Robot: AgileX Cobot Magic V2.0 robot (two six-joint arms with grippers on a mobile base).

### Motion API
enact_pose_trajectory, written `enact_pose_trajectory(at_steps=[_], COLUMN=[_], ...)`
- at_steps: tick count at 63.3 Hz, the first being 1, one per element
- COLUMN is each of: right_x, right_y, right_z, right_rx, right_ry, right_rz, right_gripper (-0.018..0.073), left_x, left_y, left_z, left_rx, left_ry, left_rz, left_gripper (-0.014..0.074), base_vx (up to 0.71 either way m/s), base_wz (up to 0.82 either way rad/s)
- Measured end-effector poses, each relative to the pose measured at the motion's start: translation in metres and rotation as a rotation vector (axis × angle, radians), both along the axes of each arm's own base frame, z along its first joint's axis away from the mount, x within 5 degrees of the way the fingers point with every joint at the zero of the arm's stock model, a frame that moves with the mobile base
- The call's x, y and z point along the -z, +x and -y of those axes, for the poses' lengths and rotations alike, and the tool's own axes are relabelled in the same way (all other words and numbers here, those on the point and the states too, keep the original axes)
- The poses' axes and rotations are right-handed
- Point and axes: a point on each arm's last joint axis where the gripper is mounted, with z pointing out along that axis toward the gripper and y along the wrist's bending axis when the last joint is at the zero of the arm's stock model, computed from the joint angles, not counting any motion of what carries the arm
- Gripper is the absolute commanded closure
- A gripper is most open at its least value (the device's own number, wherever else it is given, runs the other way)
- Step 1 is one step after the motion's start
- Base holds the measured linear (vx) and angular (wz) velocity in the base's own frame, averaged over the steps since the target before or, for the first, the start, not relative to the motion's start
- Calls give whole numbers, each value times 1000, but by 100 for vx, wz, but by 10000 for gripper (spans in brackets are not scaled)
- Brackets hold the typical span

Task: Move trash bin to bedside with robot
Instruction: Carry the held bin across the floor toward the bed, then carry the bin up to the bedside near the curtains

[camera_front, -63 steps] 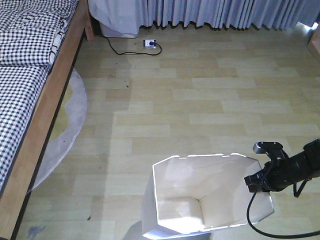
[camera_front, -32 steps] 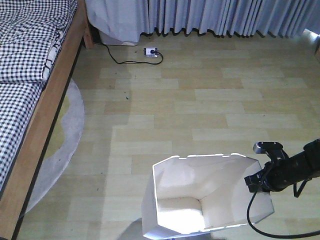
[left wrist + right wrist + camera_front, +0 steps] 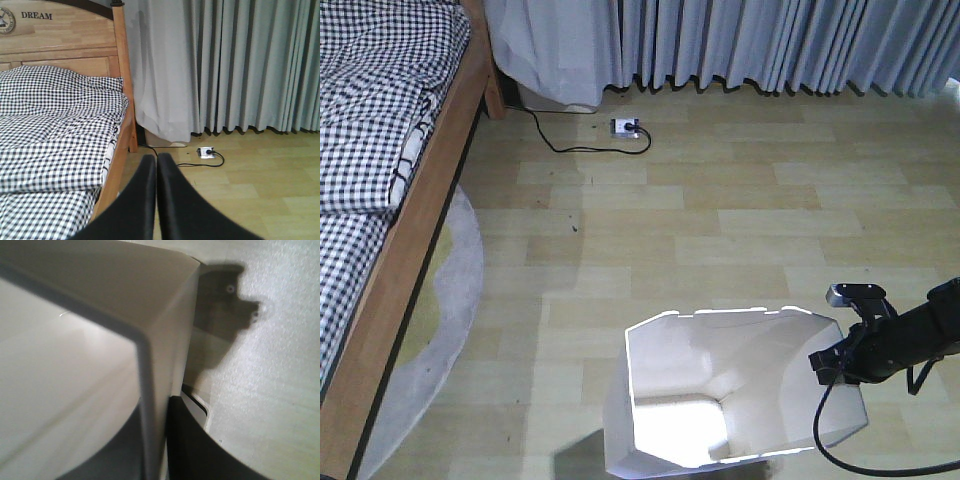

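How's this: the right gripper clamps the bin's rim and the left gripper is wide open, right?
No: the left gripper is shut and empty, per the left wrist view. The right gripper does clamp the bin's rim.

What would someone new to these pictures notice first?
The white trash bin fills the bottom centre of the front view, its rim pinched by the right end effector. At far left lies the bed with black-and-white checked bedding, with wood floor between them.
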Motion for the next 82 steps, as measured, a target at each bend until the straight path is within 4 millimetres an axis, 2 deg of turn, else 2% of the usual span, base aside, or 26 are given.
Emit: enact_pose_trajectory(at_steps=[82], right_x=[0], right_y=[0], right_z=[0], right_rx=[0], right_ry=[0], right_rz=[0], right_gripper=[564], left_x=[0], left_y=[0], left_z=[0], left_rx=[0], left_ry=[0], left_rz=[0], left_gripper=[603], base_vx=[28], base_wz=[1])
